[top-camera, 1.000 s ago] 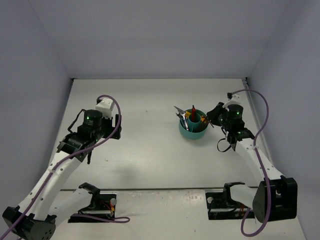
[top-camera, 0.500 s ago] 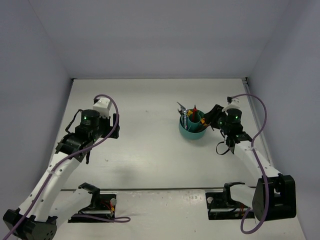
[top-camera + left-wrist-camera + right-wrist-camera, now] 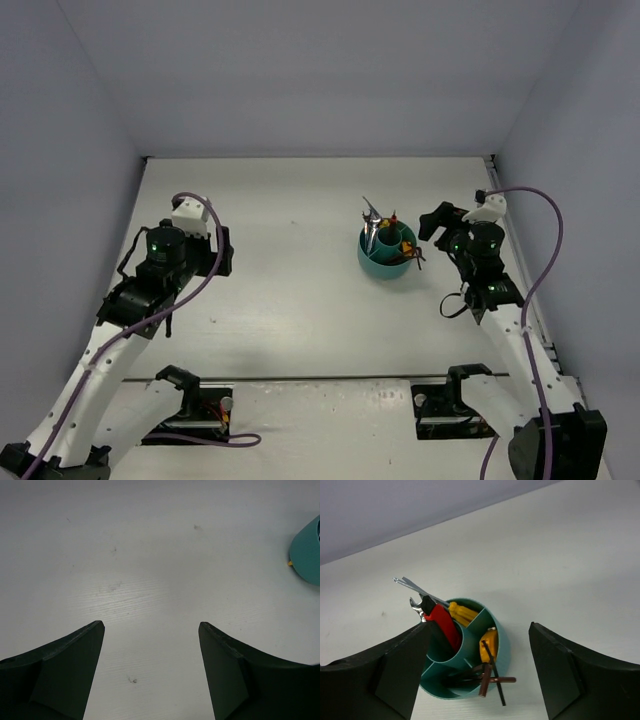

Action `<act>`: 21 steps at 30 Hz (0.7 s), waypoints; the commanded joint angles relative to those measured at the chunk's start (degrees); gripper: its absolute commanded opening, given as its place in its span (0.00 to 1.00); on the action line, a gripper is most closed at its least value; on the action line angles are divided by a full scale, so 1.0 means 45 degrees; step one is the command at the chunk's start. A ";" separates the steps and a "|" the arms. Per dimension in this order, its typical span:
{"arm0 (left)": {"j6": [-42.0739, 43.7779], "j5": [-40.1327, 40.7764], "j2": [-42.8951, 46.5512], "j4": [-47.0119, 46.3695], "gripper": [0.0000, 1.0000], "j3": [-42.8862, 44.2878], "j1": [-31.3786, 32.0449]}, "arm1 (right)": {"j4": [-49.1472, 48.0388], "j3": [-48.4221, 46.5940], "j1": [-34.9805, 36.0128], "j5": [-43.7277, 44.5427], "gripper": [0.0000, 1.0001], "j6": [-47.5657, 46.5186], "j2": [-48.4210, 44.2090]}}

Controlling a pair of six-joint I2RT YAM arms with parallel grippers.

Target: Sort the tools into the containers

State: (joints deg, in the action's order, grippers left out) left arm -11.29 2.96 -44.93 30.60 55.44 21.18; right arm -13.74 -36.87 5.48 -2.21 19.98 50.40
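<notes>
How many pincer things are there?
2. The left pincer hangs open over the table; the right pincer is open beside the teal tub. None seem hidden.

The top view looks steeply down from high at the near side, taking in the whole desk (image 3: 300, 290); the left wrist view sits raised, facing across bare desk, with only the teal tub (image 3: 309, 550) edging in at right; the right wrist view looks down on that tub from close by; all three views share it.

tub (image 3: 504, 650) teal | wrenches (image 3: 418, 606) slvr | hex keys (image 3: 485, 682) dk | tbl (image 3: 290, 290) wht
</notes>
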 commanded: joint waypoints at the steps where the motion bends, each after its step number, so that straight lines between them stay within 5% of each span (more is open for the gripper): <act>1: -0.0343 0.1494 0.1198 -0.0699 0.74 0.0744 -0.0135 | 0.0503 -0.1375 0.0014 0.2152 0.95 -0.0991 -0.2062; 11: 0.0750 0.4713 0.3285 -0.0432 0.83 0.0863 -0.0116 | 0.2193 -0.2038 0.1167 0.4728 1.00 -0.1235 -0.4462; 21: 0.0575 0.5331 0.4637 -0.1175 0.85 -0.0919 -0.0128 | 0.3044 -0.2168 0.2176 0.6150 1.00 -0.2358 -0.6179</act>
State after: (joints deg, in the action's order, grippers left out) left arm -9.18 24.82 -24.67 29.75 53.81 20.93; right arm 1.57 -44.71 13.96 21.29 12.61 23.87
